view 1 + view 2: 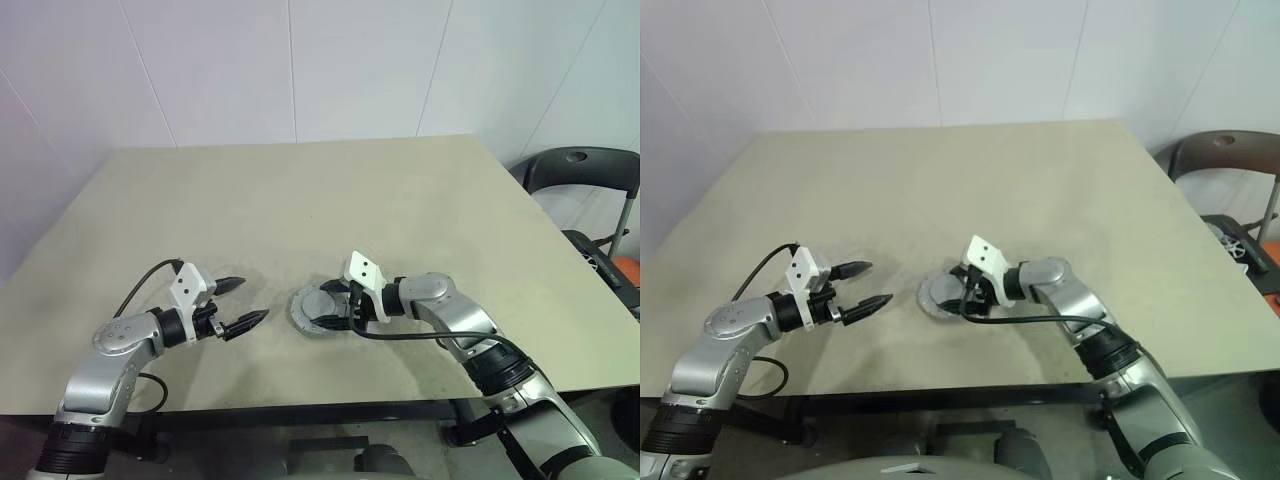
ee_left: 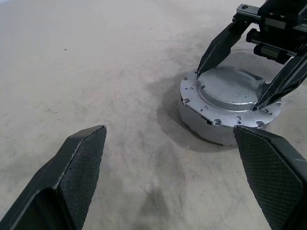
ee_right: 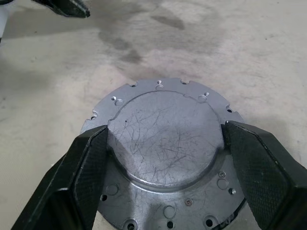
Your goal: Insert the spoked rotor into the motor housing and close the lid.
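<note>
The lid (image 3: 165,148), a grey metal disc with a scratched raised centre and small holes round its flange, lies flat on the round motor housing (image 2: 201,128), whose pale side wall shows beneath it. My right gripper (image 3: 165,127) reaches over it from the right, its two black fingers (image 2: 218,48) pressed against opposite sides of the raised centre. My left gripper (image 1: 252,299) hovers open a short way to the left of the lid (image 1: 310,300), pointing at it and holding nothing. The spoked rotor is hidden.
The assembly sits near the front edge of a beige table (image 1: 330,190). A dark chair (image 1: 580,175) stands past the table's right edge, with an orange object (image 1: 628,270) below it. A black cable (image 1: 400,335) loops from my right wrist.
</note>
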Controlling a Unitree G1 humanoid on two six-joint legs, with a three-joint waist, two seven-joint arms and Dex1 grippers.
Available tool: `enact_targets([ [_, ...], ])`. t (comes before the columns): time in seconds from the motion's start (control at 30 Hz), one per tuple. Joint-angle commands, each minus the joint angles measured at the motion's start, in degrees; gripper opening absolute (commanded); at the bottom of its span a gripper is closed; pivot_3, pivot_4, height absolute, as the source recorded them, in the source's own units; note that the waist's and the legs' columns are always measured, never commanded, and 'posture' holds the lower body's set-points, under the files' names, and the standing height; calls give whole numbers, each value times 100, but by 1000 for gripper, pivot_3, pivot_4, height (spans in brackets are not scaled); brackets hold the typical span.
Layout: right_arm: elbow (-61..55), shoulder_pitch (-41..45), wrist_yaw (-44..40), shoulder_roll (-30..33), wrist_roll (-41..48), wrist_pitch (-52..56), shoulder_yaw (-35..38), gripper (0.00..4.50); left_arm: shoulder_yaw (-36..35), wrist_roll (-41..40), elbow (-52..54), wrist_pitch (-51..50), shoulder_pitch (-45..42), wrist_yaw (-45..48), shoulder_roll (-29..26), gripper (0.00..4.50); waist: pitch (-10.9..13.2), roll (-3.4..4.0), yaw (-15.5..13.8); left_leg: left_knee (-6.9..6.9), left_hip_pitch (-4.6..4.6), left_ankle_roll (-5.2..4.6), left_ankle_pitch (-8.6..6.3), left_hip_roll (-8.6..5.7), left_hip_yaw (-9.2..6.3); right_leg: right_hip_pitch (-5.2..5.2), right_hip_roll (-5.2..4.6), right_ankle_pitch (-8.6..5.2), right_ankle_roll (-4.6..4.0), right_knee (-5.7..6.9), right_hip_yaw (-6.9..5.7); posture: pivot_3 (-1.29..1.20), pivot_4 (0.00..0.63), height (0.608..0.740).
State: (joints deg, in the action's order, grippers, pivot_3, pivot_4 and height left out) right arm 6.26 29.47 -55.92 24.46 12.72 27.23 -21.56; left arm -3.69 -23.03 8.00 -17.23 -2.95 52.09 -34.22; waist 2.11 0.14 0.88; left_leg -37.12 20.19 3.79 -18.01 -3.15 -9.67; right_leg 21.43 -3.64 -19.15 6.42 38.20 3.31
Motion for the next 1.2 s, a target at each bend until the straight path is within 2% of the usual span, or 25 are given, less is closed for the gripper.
enact_targets([
  [0.03,-94,41,-6,-76,98,29,198,3495,-91,-46,218,8,-29,-37,-46,4500,0,0,3,0,0,0,0,0,0,0,0,0,0,0,0,0,0,740],
  [0.33,-67,63,-61,-107,87,99,347,3494,-55,-16,175,42,-41,-40,-41,4500,0,0,3,-1,0,0,0,0,1,1,0,0,0,1,0,0,0,740],
  [1.2,186,37,-317,51,-560,-502,111,3494,-67,6,92,119,-65,3,-44,4500,-1,-1,-6,-7,-24,2,1,-1,1,-7,0,1,-1,7,0,0,0,740],
])
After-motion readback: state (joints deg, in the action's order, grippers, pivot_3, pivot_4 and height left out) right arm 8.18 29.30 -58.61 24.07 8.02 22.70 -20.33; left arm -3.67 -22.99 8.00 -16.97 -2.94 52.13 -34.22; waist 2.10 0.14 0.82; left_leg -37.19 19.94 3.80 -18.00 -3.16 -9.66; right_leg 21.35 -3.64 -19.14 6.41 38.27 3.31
